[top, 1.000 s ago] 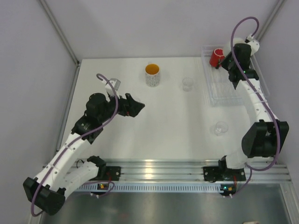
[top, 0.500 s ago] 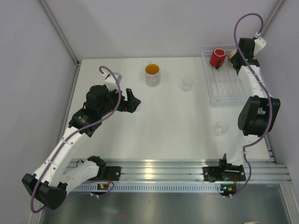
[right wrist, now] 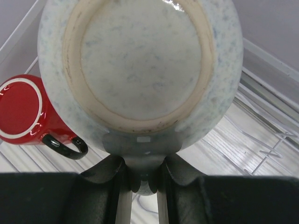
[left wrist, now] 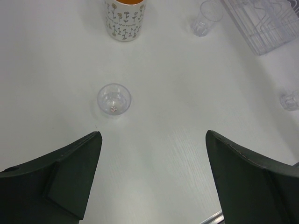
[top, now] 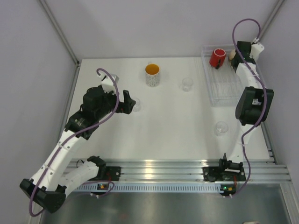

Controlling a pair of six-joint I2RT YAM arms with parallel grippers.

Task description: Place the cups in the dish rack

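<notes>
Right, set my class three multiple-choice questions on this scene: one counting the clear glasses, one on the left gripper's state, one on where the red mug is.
1. How many clear glasses stand on the table? A) one B) three C) five
2. The left gripper is: A) open and empty B) shut on a glass C) shut on a mug
3. Where is the red mug? A) on the table B) in the rack C) in the left gripper
Answers: 1 B, the left wrist view shows all three; 2 A, its fingers stand wide apart, nothing between them; 3 B, it sits inside the rack's wire walls.
</notes>
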